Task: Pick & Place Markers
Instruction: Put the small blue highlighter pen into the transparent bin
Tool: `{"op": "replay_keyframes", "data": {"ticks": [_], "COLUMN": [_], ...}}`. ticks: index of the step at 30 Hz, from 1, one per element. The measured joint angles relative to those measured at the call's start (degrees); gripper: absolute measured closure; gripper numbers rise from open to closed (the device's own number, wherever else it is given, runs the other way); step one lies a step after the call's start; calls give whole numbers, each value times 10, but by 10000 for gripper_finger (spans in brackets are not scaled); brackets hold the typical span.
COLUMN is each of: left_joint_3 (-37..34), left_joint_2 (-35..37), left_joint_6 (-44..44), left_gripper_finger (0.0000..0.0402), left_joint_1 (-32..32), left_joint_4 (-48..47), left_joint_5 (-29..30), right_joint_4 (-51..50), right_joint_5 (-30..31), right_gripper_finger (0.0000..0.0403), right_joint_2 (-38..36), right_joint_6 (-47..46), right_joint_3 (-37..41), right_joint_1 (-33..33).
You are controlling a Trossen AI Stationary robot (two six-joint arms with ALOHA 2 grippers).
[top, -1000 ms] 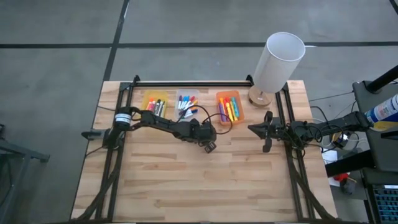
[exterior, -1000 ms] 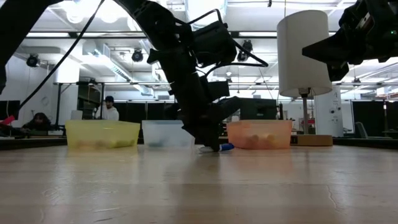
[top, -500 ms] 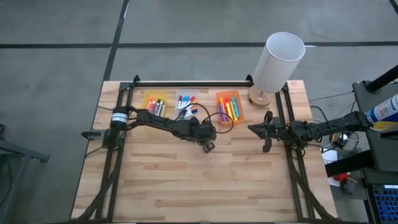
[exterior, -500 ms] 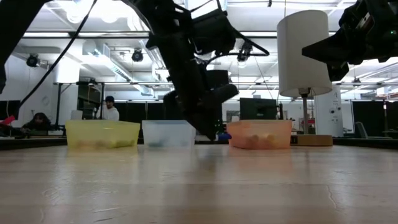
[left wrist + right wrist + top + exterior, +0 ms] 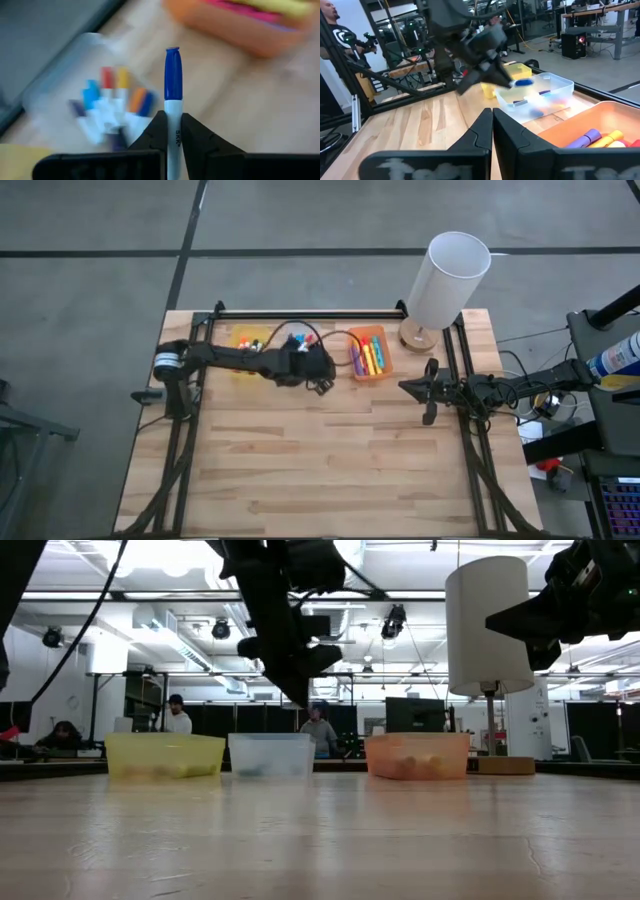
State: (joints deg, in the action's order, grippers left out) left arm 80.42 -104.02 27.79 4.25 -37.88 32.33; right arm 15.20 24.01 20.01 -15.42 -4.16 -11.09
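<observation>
My left gripper hangs in the air over the table's far part, near the clear bin. It is shut on a white-bodied marker with a blue cap. The right wrist view shows that cap above the clear bin. Several markers lie in the yellow bin, the clear bin and the orange bin. My right gripper waits shut at the table's right side. My left gripper pinches the marker's white body between its two fingers. The marker lies along the fingers, and its blue cap end sticks out past their tips. It is lifted clear of the table and the bins.
A lamp with a tall white shade stands on a round wooden base at the far right corner. The three bins sit in a row along the far edge. Bare wood fills the table's middle and near part. People show in the room behind.
My left gripper has risen from the table with the blue-capped marker, lifting it clear. It has moved toward the far edge and the table's left, toward the clear bin. My right arm has kept still.
</observation>
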Motion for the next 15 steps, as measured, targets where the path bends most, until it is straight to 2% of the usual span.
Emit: {"op": "replay_keyframes", "data": {"ticks": [3,10,15], "left_joint_3": [0,-1,-7], "left_joint_2": [3,-1,-1], "left_joint_6": [-15,6,8], "left_gripper_finger": [374,373,345], "left_joint_1": [28,87,112], "left_joint_4": [-20,-23,-27], "left_joint_5": [19,-44,-46], "right_joint_4": [0,0,0], "right_joint_5": [0,0,0], "right_gripper_finger": [394,394,394], "right_joint_2": [0,1,1], "right_joint_6": [0,0,0], "right_joint_3": [0,0,0], "right_joint_1": [0,0,0]}}
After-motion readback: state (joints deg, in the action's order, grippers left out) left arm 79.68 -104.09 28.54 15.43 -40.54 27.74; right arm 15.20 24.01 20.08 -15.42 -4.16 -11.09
